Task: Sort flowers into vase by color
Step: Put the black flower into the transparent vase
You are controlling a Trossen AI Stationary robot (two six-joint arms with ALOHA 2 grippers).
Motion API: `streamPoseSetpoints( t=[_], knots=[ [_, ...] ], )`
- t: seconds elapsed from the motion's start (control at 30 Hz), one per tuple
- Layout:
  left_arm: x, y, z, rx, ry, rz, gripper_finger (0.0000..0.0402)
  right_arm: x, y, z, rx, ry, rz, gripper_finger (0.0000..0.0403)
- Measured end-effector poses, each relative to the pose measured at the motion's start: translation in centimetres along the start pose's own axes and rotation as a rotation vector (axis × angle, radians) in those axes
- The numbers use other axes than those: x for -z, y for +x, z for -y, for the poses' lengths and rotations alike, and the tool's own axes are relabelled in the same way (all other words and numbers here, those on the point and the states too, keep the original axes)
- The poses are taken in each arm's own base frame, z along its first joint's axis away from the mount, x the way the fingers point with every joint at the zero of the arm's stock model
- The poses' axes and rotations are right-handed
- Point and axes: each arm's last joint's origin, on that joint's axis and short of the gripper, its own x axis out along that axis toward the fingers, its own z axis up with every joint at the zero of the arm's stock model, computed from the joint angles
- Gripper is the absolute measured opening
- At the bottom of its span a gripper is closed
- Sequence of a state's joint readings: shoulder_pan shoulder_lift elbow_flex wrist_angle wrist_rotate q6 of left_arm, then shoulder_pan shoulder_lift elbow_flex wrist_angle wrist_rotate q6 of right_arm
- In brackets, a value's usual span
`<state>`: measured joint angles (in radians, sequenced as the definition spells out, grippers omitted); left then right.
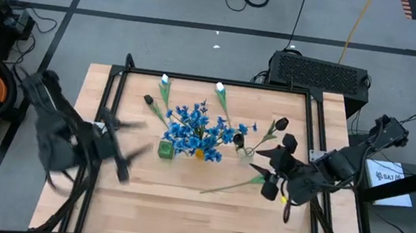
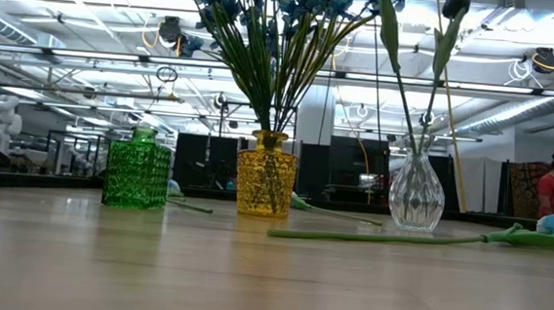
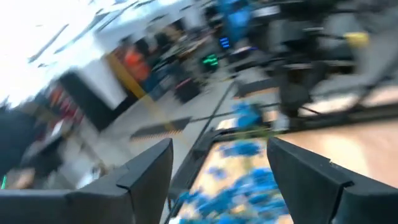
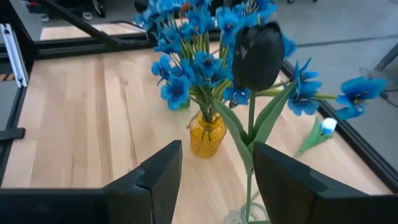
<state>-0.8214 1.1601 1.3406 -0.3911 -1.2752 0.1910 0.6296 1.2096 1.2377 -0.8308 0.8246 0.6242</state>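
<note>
Bushy blue flowers (image 1: 198, 130) stand in a yellow vase (image 2: 266, 179). A green vase (image 2: 137, 173) beside it shows no flowers. A black tulip (image 4: 258, 55) stands with its stem in the clear vase (image 2: 416, 192). My right gripper (image 4: 214, 152) is open, its fingers short of that stem, well above the vase mouth. Two white tulips (image 1: 164, 84) (image 1: 220, 93) and a dark bud (image 1: 148, 100) lie on the far part of the table. Another stem (image 2: 388, 238) lies flat in front of the clear vase. My left gripper (image 1: 134, 151) is open over the table's left part.
The three vases stand close together in a row at mid-table. The right arm (image 1: 328, 173) reaches in from the right edge. Black frame rails (image 1: 108, 120) run along the table's sides. Bare wood (image 1: 180, 216) lies on the near half. A person (image 2: 553, 189) stands far behind.
</note>
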Motion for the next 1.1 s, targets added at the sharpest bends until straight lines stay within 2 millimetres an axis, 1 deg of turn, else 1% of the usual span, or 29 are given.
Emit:
streamPoseSetpoints(
  t=[0.1,0.23,0.3,0.37,0.43,0.5,0.6,0.67,0.77,0.87,0.93,1.03,1.1],
  knots=[
    [1.4,-0.3,-3.7,-0.085,-0.133,-0.051,0.0257,0.0,-0.7,0.0,0.003,-0.011,0.029,0.0182],
    [4.1,-0.4,-7.8,-0.218,-0.262,-0.13,0.0253,0.0,-1.1,0.0,0.012,-0.027,0.052,0.0173],
    [5.5,-0.4,-9.6,-0.304,-0.315,-0.17,0.0253,0.0,-1.1,0.1,0.013,-0.039,0.052,0.017],
    [6.6,-0.1,-10.7,-0.399,-0.341,-0.207,0.0253,0.0,-1.1,0.1,0.013,-0.046,0.052,0.0169],
    [7.6,0.4,-11.3,-0.486,-0.35,-0.234,0.0253,0.0,-1.1,0.1,0.015,-0.055,0.054,0.0168],
    [8.6,1.2,-11.3,-0.55,-0.337,-0.269,0.0253,-0.1,-1.1,0.1,0.031,-0.067,0.069,0.0168],
    [10.3,3.4,-10.6,-0.618,-0.308,-0.348,0.0253,-0.3,-1.1,0.2,0.069,-0.079,0.101,0.0168],
    [11.7,5.2,-10.1,-0.629,-0.295,-0.421,0.0253,-0.3,-1.1,0.2,0.088,-0.082,0.112,0.0168],
    [14.3,7.7,-9.8,-0.651,-0.279,-0.52,0.0253,-0.3,-1.1,0.2,0.093,-0.08,0.116,0.0168],
    [17.2,9.9,-10.4,-0.668,-0.279,-0.599,0.0253,-0.3,-1.1,0.2,0.093,-0.08,0.116,0.0168],
    [19.3,11.2,-11.0,-0.632,-0.322,-0.653,0.0253,-0.3,-1.1,0.2,0.091,-0.079,0.115,0.0169],
    [22.4,12.1,-12.1,-0.599,-0.404,-0.716,0.0253,-0.3,-1.2,0.2,0.088,-0.076,0.114,0.0169],
    [24.4,12.3,-12.7,-0.624,-0.467,-0.739,0.0253,-0.3,-1.2,0.2,0.088,-0.074,0.114,0.0169]
  ],
)
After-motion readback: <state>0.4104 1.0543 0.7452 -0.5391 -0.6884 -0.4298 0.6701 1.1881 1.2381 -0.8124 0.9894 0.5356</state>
